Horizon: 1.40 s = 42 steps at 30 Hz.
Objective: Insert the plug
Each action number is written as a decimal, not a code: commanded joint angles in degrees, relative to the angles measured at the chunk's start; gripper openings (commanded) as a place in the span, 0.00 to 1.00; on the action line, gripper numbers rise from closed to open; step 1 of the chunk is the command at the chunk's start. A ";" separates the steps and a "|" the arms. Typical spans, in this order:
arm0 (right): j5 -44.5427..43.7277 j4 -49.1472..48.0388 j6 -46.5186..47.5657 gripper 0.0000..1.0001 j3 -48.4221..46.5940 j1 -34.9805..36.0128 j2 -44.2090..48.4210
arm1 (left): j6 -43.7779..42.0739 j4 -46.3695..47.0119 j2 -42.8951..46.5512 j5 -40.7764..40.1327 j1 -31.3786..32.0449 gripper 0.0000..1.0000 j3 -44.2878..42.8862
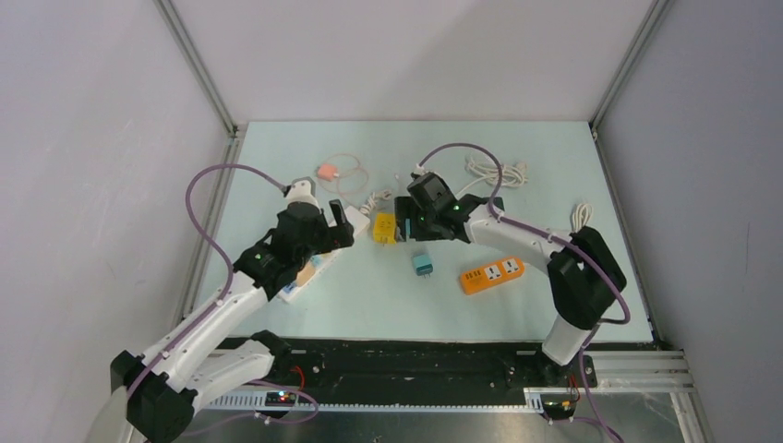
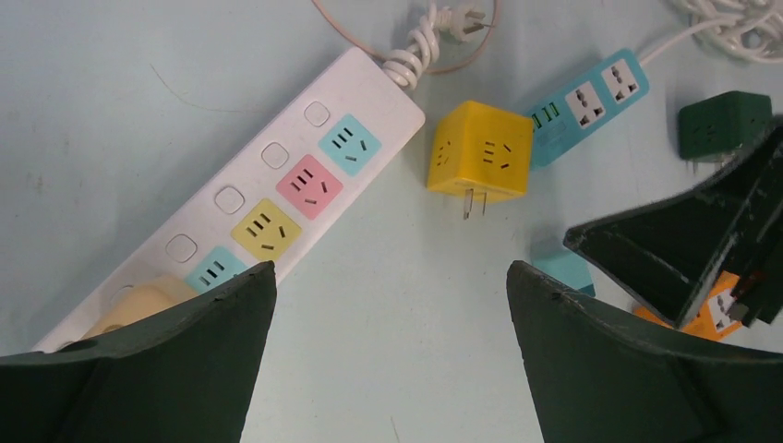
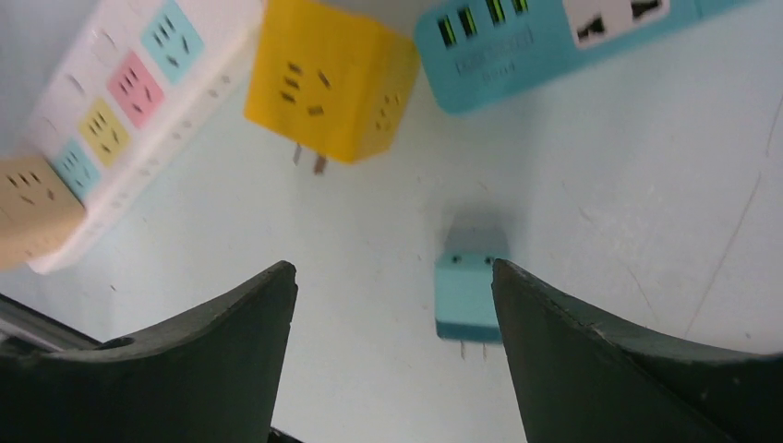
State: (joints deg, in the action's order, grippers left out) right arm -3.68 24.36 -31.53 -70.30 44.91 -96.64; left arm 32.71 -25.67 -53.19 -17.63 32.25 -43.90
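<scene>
A yellow cube plug (image 1: 383, 228) (image 2: 480, 152) (image 3: 328, 78) lies on the table with its two prongs showing, between the two grippers. A small teal plug (image 1: 423, 264) (image 3: 469, 297) lies below my right gripper (image 3: 394, 266) (image 1: 406, 220), close to its right finger; the jaws are open and hold nothing. My left gripper (image 2: 392, 268) (image 1: 343, 221) is wide open over bare table beside the white power strip (image 2: 286, 185) (image 3: 138, 83), which has coloured sockets. A beige plug (image 3: 32, 208) sits in a socket near the strip's end.
A blue power strip (image 2: 591, 97) (image 3: 554, 28) lies just beyond the yellow cube. An orange power strip (image 1: 492, 274) is at the right, and a dark green adapter (image 2: 725, 125) lies near it. Coiled white cable (image 1: 494, 171) and a pink item (image 1: 325, 171) lie at the back.
</scene>
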 commanded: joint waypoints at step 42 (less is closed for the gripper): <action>-12.63 6.97 -6.87 0.33 -28.79 6.15 -18.45 | -1.90 -0.43 17.35 0.08 -3.05 0.98 3.51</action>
State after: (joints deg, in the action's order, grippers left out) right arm -17.82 40.01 -42.37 -104.03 50.33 -126.34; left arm 32.36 -26.24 -36.32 -21.32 29.67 -38.63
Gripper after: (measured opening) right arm 0.662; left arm 0.985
